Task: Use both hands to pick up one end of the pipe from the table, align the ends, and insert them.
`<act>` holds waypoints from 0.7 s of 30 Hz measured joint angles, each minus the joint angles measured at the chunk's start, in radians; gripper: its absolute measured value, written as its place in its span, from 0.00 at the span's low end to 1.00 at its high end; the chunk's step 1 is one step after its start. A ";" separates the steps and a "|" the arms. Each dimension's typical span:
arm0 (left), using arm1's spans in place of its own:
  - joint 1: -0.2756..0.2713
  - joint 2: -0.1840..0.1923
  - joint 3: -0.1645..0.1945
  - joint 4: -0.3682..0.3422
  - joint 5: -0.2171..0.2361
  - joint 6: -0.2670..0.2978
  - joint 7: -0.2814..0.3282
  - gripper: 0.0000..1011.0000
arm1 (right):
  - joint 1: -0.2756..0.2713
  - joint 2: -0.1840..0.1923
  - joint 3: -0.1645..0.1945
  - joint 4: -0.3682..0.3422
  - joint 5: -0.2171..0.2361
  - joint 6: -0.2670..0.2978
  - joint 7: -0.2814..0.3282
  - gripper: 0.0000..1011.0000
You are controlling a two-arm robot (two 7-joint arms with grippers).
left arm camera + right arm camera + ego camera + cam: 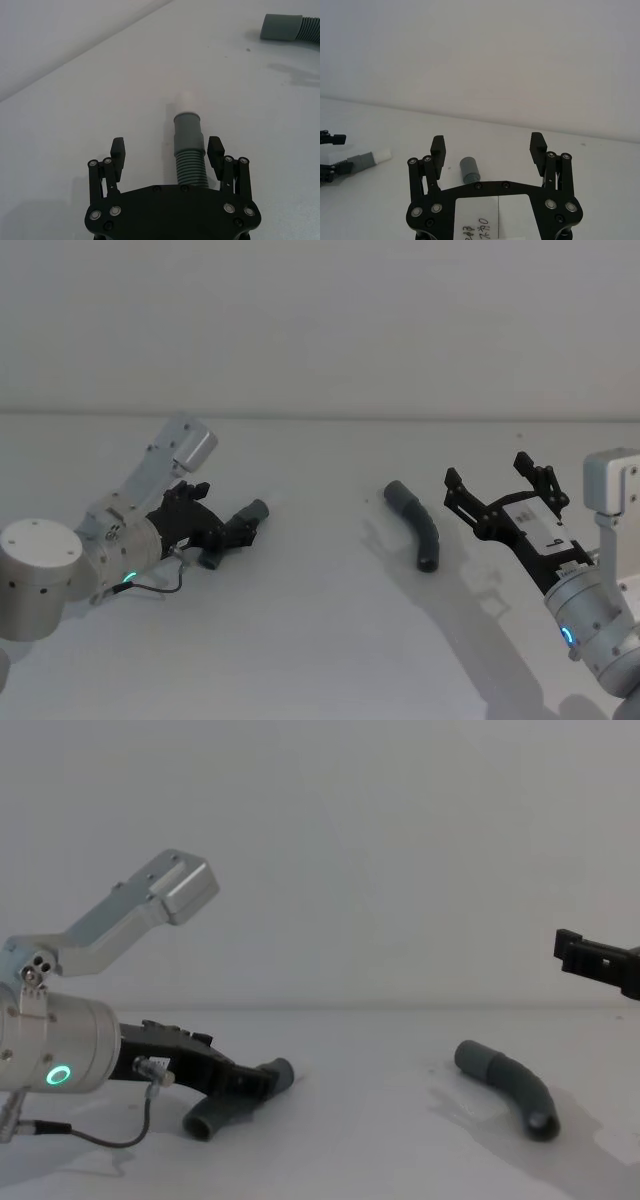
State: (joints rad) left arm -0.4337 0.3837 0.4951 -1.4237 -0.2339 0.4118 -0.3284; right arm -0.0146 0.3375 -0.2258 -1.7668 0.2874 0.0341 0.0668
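Two curved dark-grey pipe pieces lie on the white table (320, 640). My left gripper (230, 527) is low over the left piece (252, 511) and open. In the left wrist view its fingers (118, 150) straddle the ribbed body (190, 167), which lies nearer one finger. The grey cuff (188, 131) and whitish tip (188, 101) stick out ahead. The right piece (416, 523) lies free mid-table. My right gripper (487, 472) hovers open just to its right, above the table. Its wrist view shows that piece's cuff end (469, 170) below the gripper (488, 144).
A plain pale wall stands behind the table's far edge (320, 418). A thin black cable (160, 585) loops from the left gripper back to the left arm. Bare white surface lies between the two pieces and in front of them.
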 joint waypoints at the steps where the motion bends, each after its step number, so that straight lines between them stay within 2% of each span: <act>1: -0.001 0.000 0.000 0.001 0.001 0.001 -0.001 0.99 | 0.000 0.000 0.000 0.000 0.000 0.000 0.000 0.99; 16: -0.005 -0.005 -0.002 0.008 0.006 0.010 -0.015 0.99 | 0.000 0.000 0.000 0.000 0.000 0.000 0.000 0.99; 21: -0.003 -0.007 -0.009 0.004 -0.001 0.029 -0.029 0.99 | 0.000 0.000 0.000 0.000 0.000 0.000 0.000 0.99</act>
State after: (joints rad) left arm -0.4366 0.3770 0.4865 -1.4194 -0.2353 0.4405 -0.3575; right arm -0.0146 0.3374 -0.2258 -1.7668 0.2874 0.0341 0.0668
